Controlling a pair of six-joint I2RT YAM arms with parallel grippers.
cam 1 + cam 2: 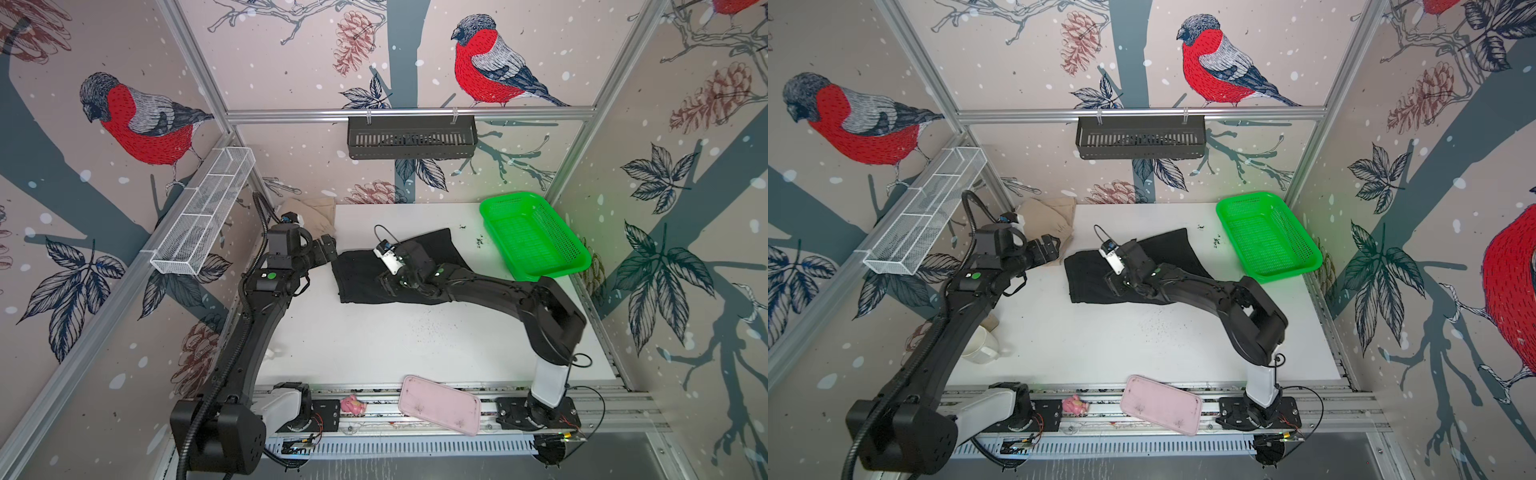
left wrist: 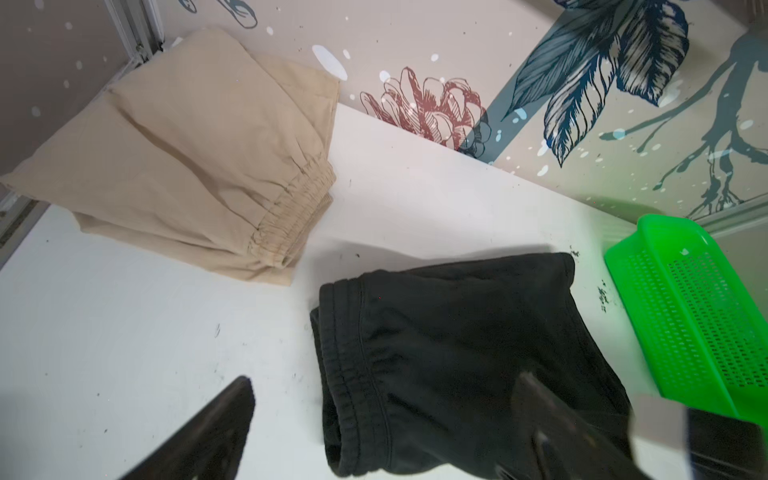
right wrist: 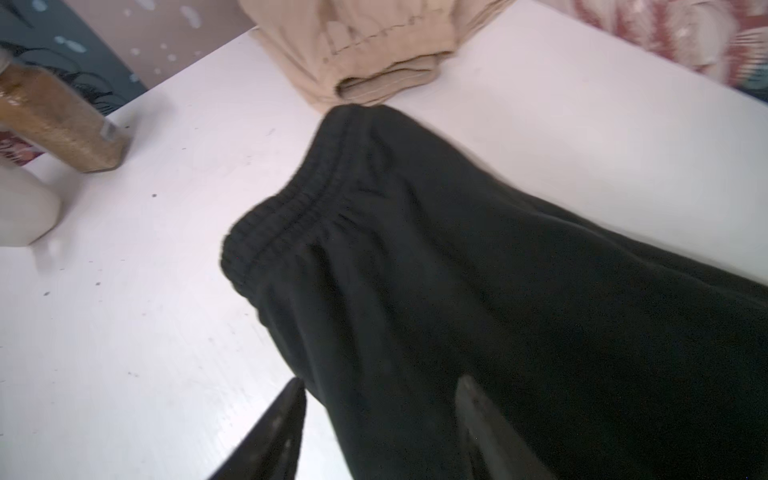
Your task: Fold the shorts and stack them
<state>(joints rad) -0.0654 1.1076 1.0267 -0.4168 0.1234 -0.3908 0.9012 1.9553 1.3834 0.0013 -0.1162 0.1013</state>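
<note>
A white table (image 1: 374, 345) stands inside bird-patterned walls (image 1: 291, 62). Folded beige cloth shorts (image 1: 318, 214) lie in its far left corner, and black cloth shorts (image 1: 357, 270) lie near its centre. The right end effector (image 3: 382, 388) is over the black pair, fingers apart. The left end effector (image 2: 386, 378) gapes wide just beside the waistband.

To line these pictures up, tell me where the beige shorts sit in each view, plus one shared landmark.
In a top view: beige shorts in the table's far left corner.
In a top view: beige shorts in that same corner.
Left wrist: beige shorts against the wall corner, beyond the black shorts.
Right wrist: beige shorts just past the black waistband, cut by the frame edge.
Landmark: the black shorts, in all four views.
</note>
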